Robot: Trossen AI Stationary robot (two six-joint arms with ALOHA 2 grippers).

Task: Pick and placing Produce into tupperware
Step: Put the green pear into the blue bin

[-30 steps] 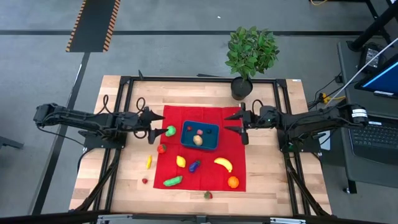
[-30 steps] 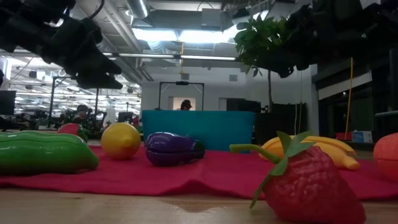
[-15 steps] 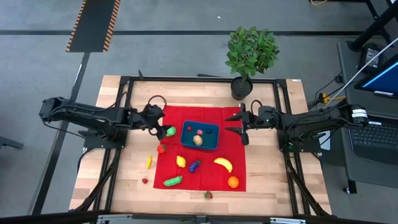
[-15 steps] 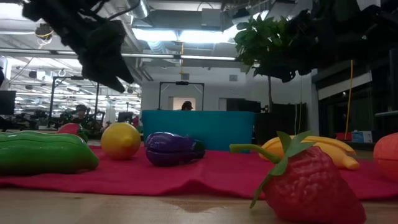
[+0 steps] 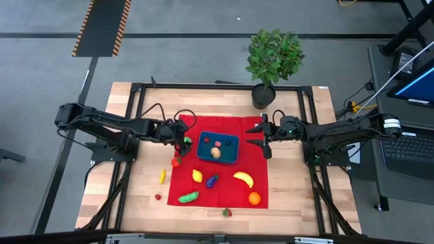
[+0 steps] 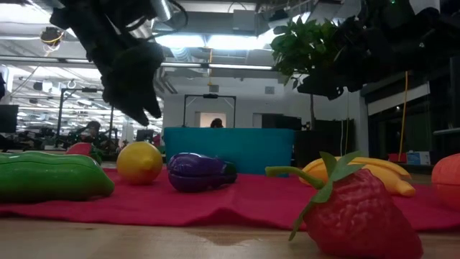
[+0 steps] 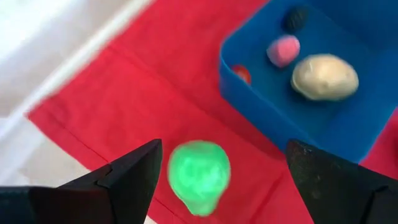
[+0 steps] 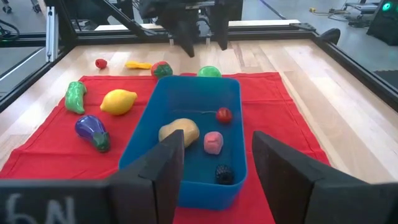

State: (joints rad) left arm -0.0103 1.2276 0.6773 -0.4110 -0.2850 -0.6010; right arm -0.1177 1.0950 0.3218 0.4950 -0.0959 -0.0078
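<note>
The teal-blue tupperware (image 5: pixel 218 148) sits on a red cloth and holds a beige potato (image 7: pixel 325 76), a pink piece (image 7: pixel 283 50), a small red piece and a dark berry. A round green fruit (image 7: pixel 199 174) lies on the cloth just left of the container. My left gripper (image 5: pixel 182 141) is open and hovers over this fruit, one finger on either side, not touching; it also shows in the low view (image 6: pixel 133 86). My right gripper (image 5: pixel 264 139) waits open at the container's right side. Lemon (image 5: pixel 197 175), eggplant (image 5: pixel 212 180), banana (image 5: pixel 243 178), orange (image 5: pixel 254 198) and cucumber (image 5: pixel 188 197) lie on the cloth.
A strawberry (image 5: pixel 226 212) sits at the cloth's near edge. A small red piece (image 5: pixel 158 197), a yellow piece (image 5: pixel 162 176) and a red-and-green piece (image 5: pixel 175 162) lie left of the cloth. A potted plant (image 5: pixel 271 61) stands at the far edge. A dark frame rims the table.
My left gripper has moved toward the table's right, to the green fruit beside the container, and has tipped downward and come lower. It has stayed open. The right arm has come down slightly and no produce has moved.
</note>
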